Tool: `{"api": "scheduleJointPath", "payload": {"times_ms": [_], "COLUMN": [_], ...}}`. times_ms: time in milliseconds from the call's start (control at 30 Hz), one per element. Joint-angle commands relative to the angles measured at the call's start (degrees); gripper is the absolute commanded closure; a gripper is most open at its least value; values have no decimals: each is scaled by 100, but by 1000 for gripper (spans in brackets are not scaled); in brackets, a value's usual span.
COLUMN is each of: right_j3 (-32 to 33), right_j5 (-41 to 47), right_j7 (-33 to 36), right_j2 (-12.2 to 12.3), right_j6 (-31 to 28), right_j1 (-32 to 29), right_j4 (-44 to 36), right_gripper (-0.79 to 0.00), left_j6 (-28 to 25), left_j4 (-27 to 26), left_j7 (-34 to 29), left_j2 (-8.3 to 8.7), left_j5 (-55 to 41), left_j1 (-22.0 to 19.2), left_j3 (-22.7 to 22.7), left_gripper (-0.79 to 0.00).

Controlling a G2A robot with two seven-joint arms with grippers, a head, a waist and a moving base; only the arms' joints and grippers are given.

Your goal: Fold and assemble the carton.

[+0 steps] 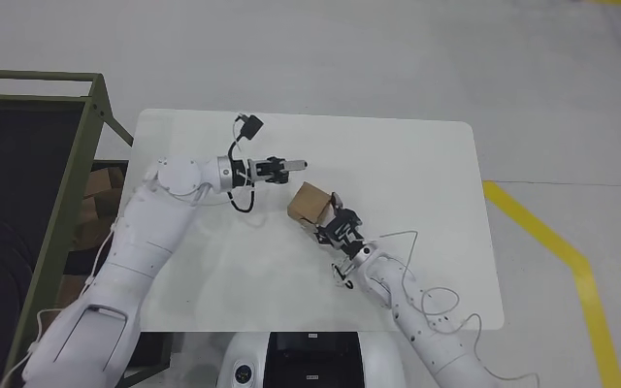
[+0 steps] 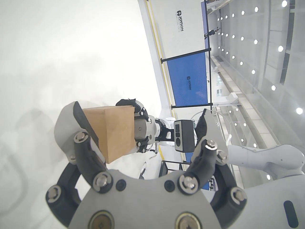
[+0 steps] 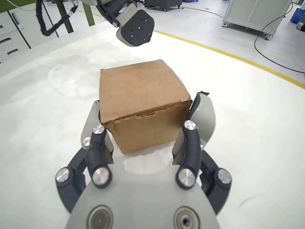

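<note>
A small brown carton, folded into a closed cube, sits near the middle of the white table. My right gripper is part shut around it; in the right wrist view the carton lies between the two fingers, with a rough torn edge along its near top. My left gripper hangs open just beyond the carton, apart from it. In the left wrist view the carton shows past one of its fingers, with nothing between the jaws of the left gripper.
A green-framed cart with cardboard pieces stands off the table's left side. A thin cable loops over the table beside the right arm. A yellow floor line runs to the right. The table's far half is bare.
</note>
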Motion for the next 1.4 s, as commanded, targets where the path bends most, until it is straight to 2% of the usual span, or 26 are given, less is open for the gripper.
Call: {"api": "scheduleJointPath", "payload": {"times_ms": [0, 167, 367, 533, 833, 1067, 1167, 1233, 1333, 1367], "right_j3": [17, 25, 93, 175, 72, -101, -138, -159, -193, -204], "right_j5": [-13, -21, -119, -162, -98, -73, 11, 75, 124, 131], "right_j7": [4, 190, 80, 214, 220, 104, 14, -2, 0, 4], "right_j2": [17, 39, 118, 178, 180, 143, 126, 114, 104, 103], "right_j6": [-32, -138, -795, -1205, -1562, -1510, -1384, -1289, -1211, -1199], "right_j1": [-23, 50, 252, 479, 878, 1026, 1014, 998, 982, 980], "right_j4": [-41, -48, 89, 272, 706, 944, 973, 967, 949, 945], "right_gripper": [-610, -699, -699, -748, -751, -739, -671, -533, -388, -385], "left_j6": [-9, 62, 186, 220, 231, 189, 168, 159, 130, 128], "left_j4": [-30, -102, -89, 64, 323, 466, 511, 532, 546, 549], "left_j7": [-53, -106, -114, -44, -43, -59, -77, -82, -79, -76], "left_j2": [26, 38, -47, -126, -230, -286, -299, -305, -310, -310], "left_j5": [-79, -3, 156, 163, 144, 120, 109, 105, 108, 123], "left_j1": [53, 127, -6, -180, -416, -522, -545, -556, -557, -558], "left_j3": [-89, -47, 343, 580, 853, 982, 1006, 1013, 1020, 1021], "left_gripper": [-785, -785, -785, -785, -785, -785, -785, -785, -785, -785]}}
